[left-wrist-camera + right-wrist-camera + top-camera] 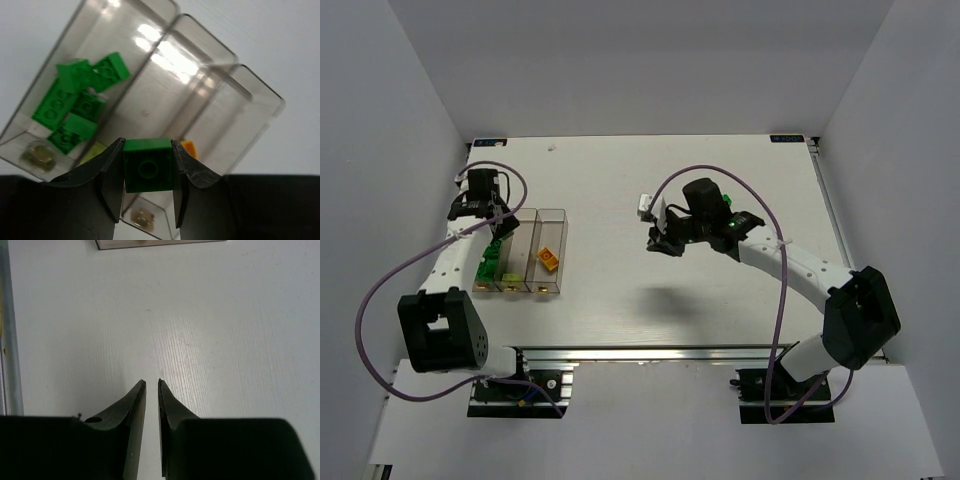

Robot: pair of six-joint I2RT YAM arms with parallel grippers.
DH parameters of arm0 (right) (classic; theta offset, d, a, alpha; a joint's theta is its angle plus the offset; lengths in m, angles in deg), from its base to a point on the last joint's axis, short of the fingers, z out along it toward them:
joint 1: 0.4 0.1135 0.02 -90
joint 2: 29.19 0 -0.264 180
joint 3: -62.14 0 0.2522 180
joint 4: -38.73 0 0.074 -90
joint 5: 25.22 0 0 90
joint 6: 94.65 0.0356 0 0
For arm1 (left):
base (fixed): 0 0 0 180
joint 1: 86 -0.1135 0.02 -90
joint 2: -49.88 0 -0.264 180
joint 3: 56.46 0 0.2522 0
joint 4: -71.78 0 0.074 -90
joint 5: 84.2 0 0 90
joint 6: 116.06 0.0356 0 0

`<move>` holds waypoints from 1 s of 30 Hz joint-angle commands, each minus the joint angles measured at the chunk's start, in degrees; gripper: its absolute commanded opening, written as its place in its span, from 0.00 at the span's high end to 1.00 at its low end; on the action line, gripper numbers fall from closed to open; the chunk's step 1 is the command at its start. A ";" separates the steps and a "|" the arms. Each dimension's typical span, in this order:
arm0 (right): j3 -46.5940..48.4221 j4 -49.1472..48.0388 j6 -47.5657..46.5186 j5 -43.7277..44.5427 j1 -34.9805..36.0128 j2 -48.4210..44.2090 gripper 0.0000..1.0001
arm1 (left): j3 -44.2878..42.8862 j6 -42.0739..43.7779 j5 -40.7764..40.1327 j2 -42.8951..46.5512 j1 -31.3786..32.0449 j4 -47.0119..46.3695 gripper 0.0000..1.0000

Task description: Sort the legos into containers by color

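Gripping a dark green plastic brick [148, 167], your left gripper [147, 145] hangs above clear plastic bins [250, 95]. Release it among the green bricks [75, 102]. Your right gripper [151, 383] is barely parted, empty.

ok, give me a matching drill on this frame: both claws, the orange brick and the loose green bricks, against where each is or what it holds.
Things:
1. left claw
2. right claw
3. orange brick
4. loose green bricks

States:
A. alone in the right-end bin
B. closed on a dark green brick
C. empty, narrow gap, over bare table
D. piled in the left-end bin

Pairs: 1-B, 2-C, 3-A, 4-D
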 commanded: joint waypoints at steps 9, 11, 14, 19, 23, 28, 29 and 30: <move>-2.88 -1.14 1.45 1.14 -9.39 -5.25 0.48 | -2.72 0.92 -9.24 -8.11 -6.99 -4.95 0.88; -2.97 -2.46 2.06 6.05 -10.54 -5.25 0.11 | -3.59 1.01 -8.98 -9.96 -7.26 -5.04 0.72; -2.97 -6.23 4.16 11.42 -13.08 -4.64 0.11 | -4.30 0.74 -9.24 -11.28 -7.35 -4.86 0.37; 2.90 -4.60 8.23 19.02 -18.35 0.80 0.13 | -4.48 0.22 -7.57 -11.38 -7.35 -4.51 0.22; 10.03 4.90 9.97 12.05 -25.03 7.05 0.40 | -4.39 -0.40 -4.94 -9.28 -7.35 -3.98 0.16; 14.60 8.78 11.99 15.82 -27.59 11.71 0.47 | -2.11 -1.80 8.11 -3.13 -7.35 -7.13 0.17; 16.18 9.57 13.48 16.26 -28.29 13.63 0.45 | 0.33 -2.07 11.47 -1.63 -7.35 -8.54 0.17; 17.06 11.32 14.45 17.75 -28.56 14.60 0.43 | 1.92 -3.38 15.59 1.51 -7.35 -12.12 0.17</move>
